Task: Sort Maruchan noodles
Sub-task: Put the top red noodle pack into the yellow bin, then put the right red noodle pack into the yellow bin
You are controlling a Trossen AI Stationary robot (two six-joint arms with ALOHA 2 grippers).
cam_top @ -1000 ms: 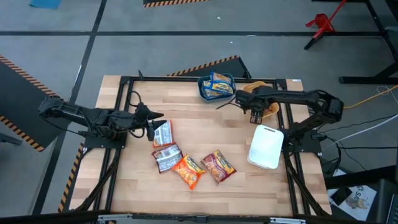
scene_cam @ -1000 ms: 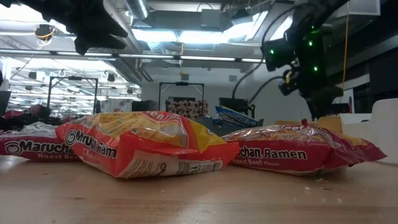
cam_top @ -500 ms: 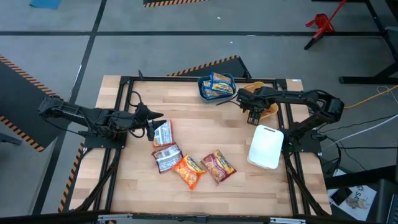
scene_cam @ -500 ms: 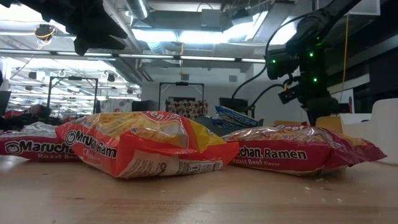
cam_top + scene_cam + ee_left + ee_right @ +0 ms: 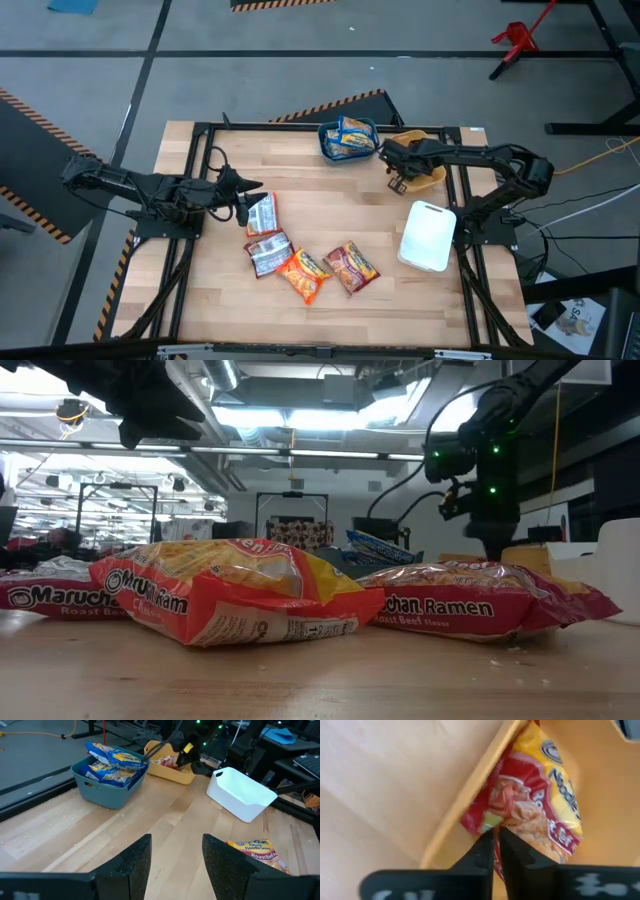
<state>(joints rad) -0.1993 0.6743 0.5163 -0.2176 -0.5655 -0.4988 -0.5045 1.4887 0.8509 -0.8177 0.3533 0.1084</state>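
Four flat plastic Maruchan noodle packets (image 5: 300,255) lie mid-table; blue-and-yellow ones fill the teal plastic bin (image 5: 328,146). The right gripper (image 5: 397,170) hangs over the orange bin (image 5: 432,176), fingers apparently clenched on a red-and-yellow packet (image 5: 535,815). The left gripper (image 5: 247,200) hovers released nearby.

Two slim black jointed arms with exposed black cables. The right arm (image 5: 480,450) shows small green indicator lights. Each hand has two flat dark fingers (image 5: 131,865).
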